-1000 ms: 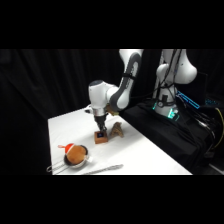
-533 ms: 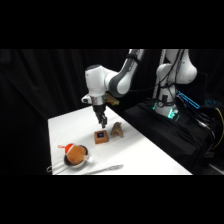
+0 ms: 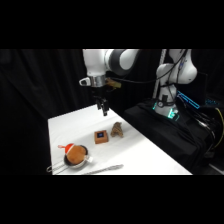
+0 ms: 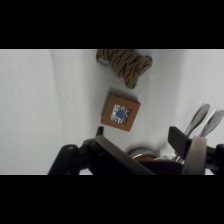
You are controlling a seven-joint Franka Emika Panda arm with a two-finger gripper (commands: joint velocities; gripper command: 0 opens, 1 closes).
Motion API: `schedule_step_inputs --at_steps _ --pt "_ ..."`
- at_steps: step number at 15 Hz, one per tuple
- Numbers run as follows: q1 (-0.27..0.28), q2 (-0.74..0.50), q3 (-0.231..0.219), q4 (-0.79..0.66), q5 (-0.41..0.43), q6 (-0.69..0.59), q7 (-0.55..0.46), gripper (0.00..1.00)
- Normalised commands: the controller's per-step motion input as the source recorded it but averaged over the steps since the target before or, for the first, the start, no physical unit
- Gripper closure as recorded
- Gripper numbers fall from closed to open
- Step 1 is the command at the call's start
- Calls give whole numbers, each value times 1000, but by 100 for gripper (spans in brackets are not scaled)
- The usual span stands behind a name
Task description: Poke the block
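Gripper: the gripper (image 3: 104,109) hangs well above the block (image 3: 102,136), clear of it; one second ago it stood down on the block, half a second ago it was already rising. Whether its fingers are spread or pressed together I cannot tell.
Block: lies flat on the white table (image 3: 145,155), blue mark up, untouched by anything, and in the same spot as before, so the contact has not visibly shoved it.
Beside the block: a tan lumpy object (image 3: 118,129) sits just next to it, on the side toward the arm's base.
Near the block: a round plush toy (image 3: 75,155) in a bowl (image 3: 86,161) lies on the block's other side, toward the table's front corner; metal tongs (image 3: 102,169) stretch out from the bowl, nearer the front edge than the block.
Wrist view: the block (image 4: 120,113) shows below the camera, the lumpy object (image 4: 125,64) beyond it.
Meaning: the poke looks done; the arm is withdrawing upward from the block.
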Motion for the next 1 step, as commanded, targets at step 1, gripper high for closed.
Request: schedule_step_inputs --at_steps 1 --pt "46 -309 -28 19 -37 -267 78 0"
